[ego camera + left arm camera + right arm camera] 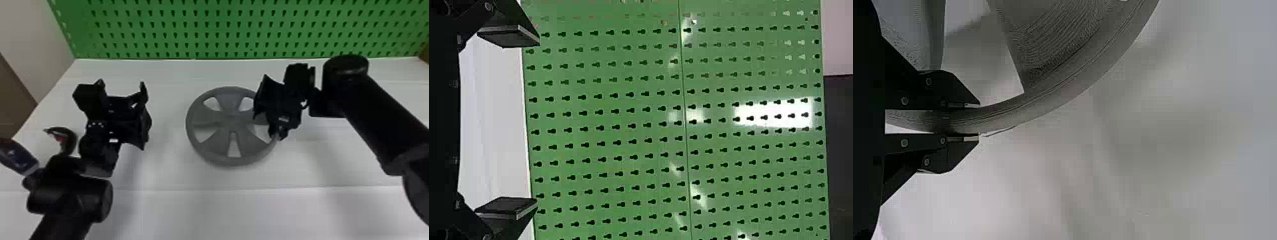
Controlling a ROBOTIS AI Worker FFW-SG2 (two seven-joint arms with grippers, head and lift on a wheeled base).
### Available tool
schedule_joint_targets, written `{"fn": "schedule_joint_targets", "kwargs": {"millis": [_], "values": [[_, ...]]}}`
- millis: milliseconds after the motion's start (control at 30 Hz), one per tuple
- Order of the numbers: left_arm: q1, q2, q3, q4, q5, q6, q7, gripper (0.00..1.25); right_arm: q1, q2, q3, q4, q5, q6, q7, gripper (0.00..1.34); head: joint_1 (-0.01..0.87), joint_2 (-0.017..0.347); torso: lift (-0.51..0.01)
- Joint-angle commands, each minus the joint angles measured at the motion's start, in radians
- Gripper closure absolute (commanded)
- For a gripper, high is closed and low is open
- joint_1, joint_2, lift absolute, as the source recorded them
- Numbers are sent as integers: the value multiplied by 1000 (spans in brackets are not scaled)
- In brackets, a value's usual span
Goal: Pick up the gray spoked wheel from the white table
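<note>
Head view: see gray spoked wheel lying flat over middle of white table, with right gripper at its right-hand edge; cannot tell if touching tabletop or just clear. Find left gripper well apart, on left.

Left wrist view: see left fingers spread wide, empty, facing green pegboard.

Right wrist view: see rim between right fingers, apparently pinched. Judge grasp as done, lift as mostly left to do.

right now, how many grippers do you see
2: the left gripper, open, left of the gray wheel, and the right gripper, shut on the wheel's right rim.
</note>
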Motion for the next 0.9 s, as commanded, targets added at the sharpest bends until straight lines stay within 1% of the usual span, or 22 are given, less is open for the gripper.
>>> {"fn": "schedule_joint_targets", "kwargs": {"millis": [0,167,300,333,400,500,600,767,833,867], "values": [[0,0,0,0,0,0,0,150,-1,-7,-42,-85,74,26,0,1076,806,44,-98],[2,0,5,-3,2,0,0,150,25,-18,-90,-212,166,31,0,1076,806,44,-98],[5,0,8,-9,2,0,0,150,51,-15,-136,-295,236,37,2,1076,806,44,-98],[5,0,10,-11,2,0,0,150,60,-15,-145,-327,262,35,5,1076,806,44,-98],[5,0,10,-12,2,0,0,150,73,-12,-159,-367,313,35,25,1076,806,44,-98],[6,0,11,-17,2,0,0,150,97,-7,-181,-428,397,31,92,1078,806,44,-98],[11,0,17,-23,5,0,0,150,126,-3,-210,-473,442,6,144,1078,806,44,-98],[19,0,26,-34,6,0,0,150,197,11,-253,-571,563,-54,269,1078,806,44,-98],[22,0,30,-41,9,0,0,150,220,17,-271,-603,595,-58,301,1078,806,44,-98],[22,0,31,-45,9,0,0,150,232,19,-273,-619,624,-65,327,1078,806,44,-98]]}}
